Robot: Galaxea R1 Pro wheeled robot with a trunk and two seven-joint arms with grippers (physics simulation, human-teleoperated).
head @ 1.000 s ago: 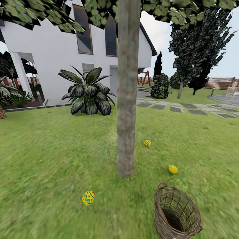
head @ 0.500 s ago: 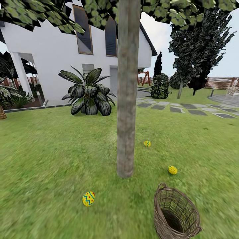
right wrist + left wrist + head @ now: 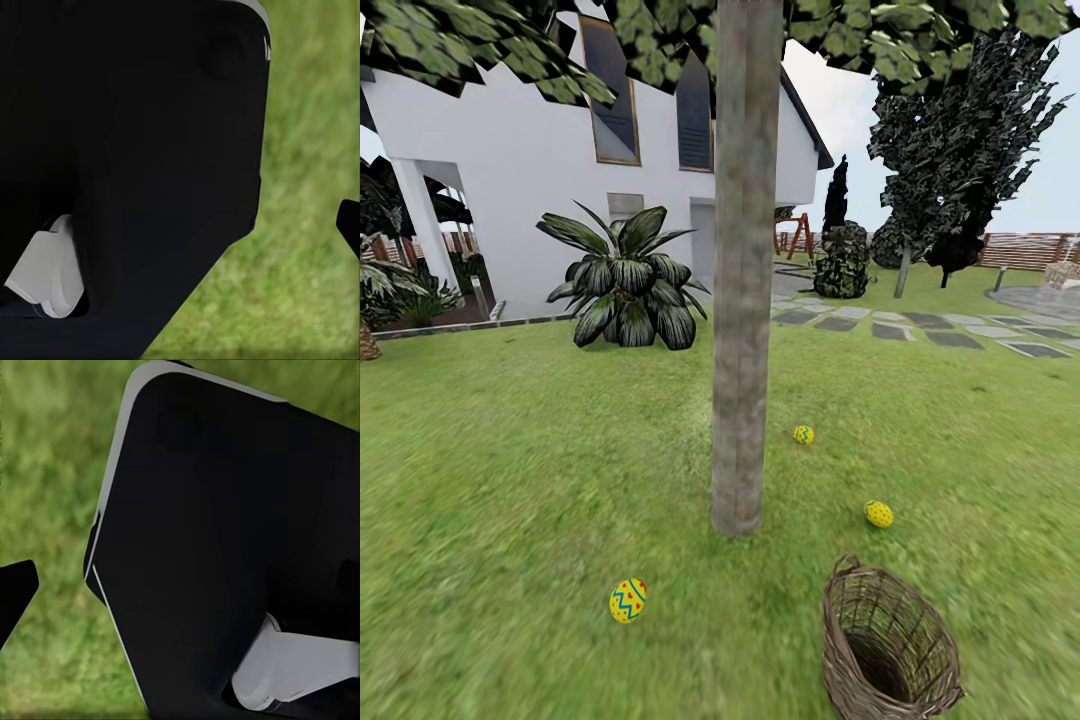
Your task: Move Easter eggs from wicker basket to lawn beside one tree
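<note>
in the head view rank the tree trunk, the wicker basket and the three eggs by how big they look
1. tree trunk
2. wicker basket
3. zigzag egg, nearest the camera
4. dotted egg
5. far egg, smaller probably through distance

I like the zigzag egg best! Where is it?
In the head view, the zigzag egg lies on the lawn, just left of the tree trunk's base, with the wicker basket off to its right.

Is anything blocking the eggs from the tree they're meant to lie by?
Nothing visible does. All three eggs lie on open lawn around the tree, outside the basket, with bare grass between each and the trunk.
</note>
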